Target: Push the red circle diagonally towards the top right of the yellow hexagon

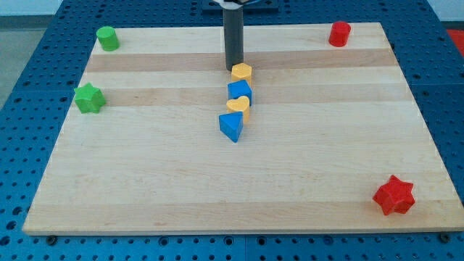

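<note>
The wooden desk (145, 188) is carrying 8 blocks. My tip (233, 69) is resting just beside the yellow hexagon (241, 72), at its upper left; there is no pincer, only the rod. Below it a blue block (239, 90), a yellow heart (238, 107) and a blue triangle (230, 127) are sitting in a touching column. The red circle (339, 33) is lying well apart, near the view's top right corner

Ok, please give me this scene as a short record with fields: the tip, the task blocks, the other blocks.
tip: my tip at the view's top centre, just left of and above the yellow hexagon
red circle: far at the view's top right, untouched
centre column: yellow hexagon, blue block, yellow heart, blue triangle
left side: green circle, green star
bottom right: red star
</note>
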